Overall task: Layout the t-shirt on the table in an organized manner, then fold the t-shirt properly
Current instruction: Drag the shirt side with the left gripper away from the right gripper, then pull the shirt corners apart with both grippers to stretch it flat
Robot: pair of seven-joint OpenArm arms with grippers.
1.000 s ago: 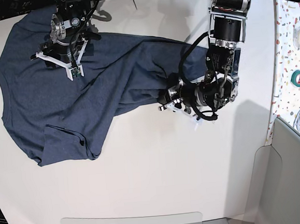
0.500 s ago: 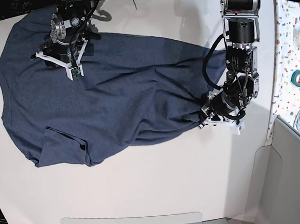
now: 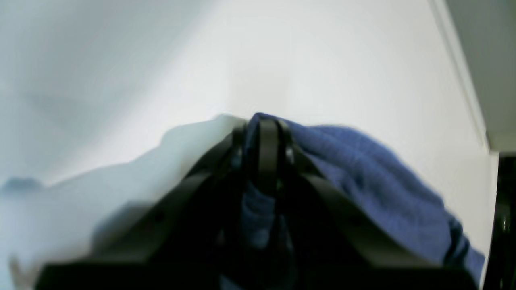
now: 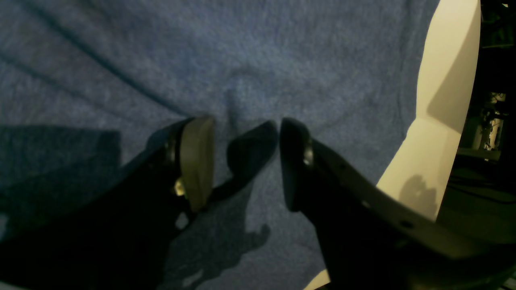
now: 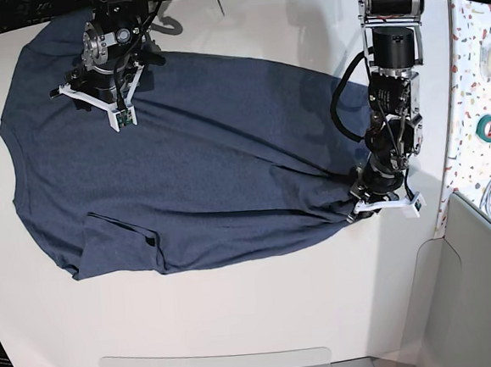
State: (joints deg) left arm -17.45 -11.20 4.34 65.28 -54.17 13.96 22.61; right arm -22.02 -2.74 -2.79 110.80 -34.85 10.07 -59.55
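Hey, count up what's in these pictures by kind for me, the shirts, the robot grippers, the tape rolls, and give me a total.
T-shirt: 1
Grippers: 2, the left gripper and the right gripper
Roll of green tape: 1
Total: 4

no readable text, no labels or numbers, t-shirt (image 5: 192, 154) showing its plain side
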